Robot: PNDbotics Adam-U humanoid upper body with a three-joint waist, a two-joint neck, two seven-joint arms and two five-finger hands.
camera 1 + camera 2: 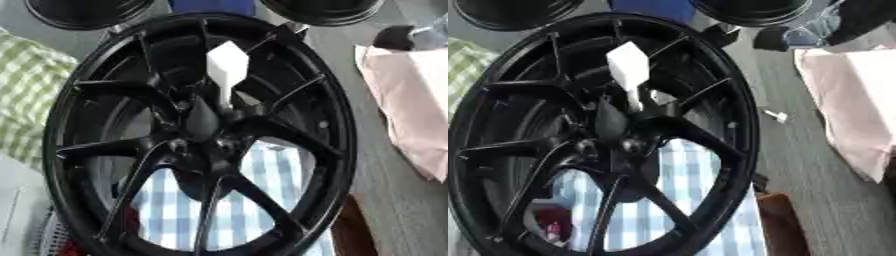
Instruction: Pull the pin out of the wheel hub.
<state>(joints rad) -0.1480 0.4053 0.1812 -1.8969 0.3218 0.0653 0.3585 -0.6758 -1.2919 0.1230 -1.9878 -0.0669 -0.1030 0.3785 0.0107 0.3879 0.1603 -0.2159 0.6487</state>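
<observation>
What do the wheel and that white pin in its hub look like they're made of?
Wheel: probably cast metal with glossy black paint; its spokes catch soft highlights. Pin: matte white and blocky, likely plastic, though I can't be sure.

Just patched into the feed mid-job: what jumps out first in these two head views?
A large glossy black spoked wheel fills nearly the whole frame, lying flat. A white blocky-headed pin sticks out of its hub just above centre, the brightest thing against the dark spokes. Blue-and-white checked cloth shows through the lower spokes, and a pale pink cloth shows against the grey floor at the right; no robot hand is visible.
</observation>
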